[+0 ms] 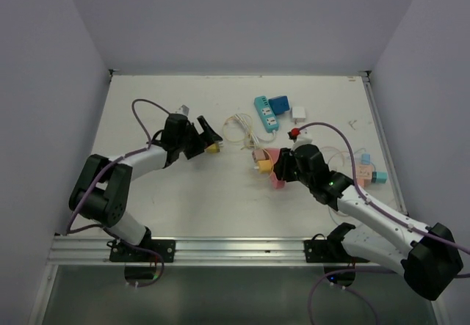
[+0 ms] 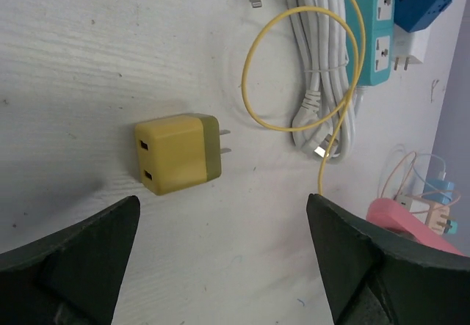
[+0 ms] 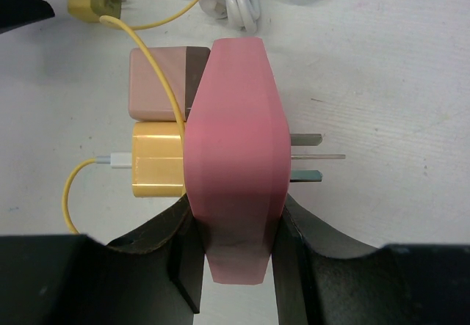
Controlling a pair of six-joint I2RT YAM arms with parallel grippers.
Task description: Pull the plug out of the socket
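The pink socket [image 3: 233, 119] is held on its side above the white table, and my right gripper [image 3: 235, 222] is shut on its near end. Two plugs sit in its left face: a gold one [image 3: 156, 169] with a white connector and yellow cable, and a pink-brown one [image 3: 158, 83] above it. The socket's own metal prongs stick out to the right. A loose yellow plug [image 2: 178, 155] lies flat on the table, prongs bare, just ahead of my left gripper [image 2: 222, 215], which is open and holds nothing. From above, this plug [image 1: 213, 148] lies left of the socket [image 1: 277, 178].
A teal power strip [image 1: 266, 113], a blue adapter [image 1: 279, 104] and a white adapter [image 1: 299, 112] lie at the back. A coiled white cable [image 1: 239, 128] and a thin yellow cable [image 2: 294, 68] lie between the arms. Small adapters [image 1: 371, 174] sit near the right edge.
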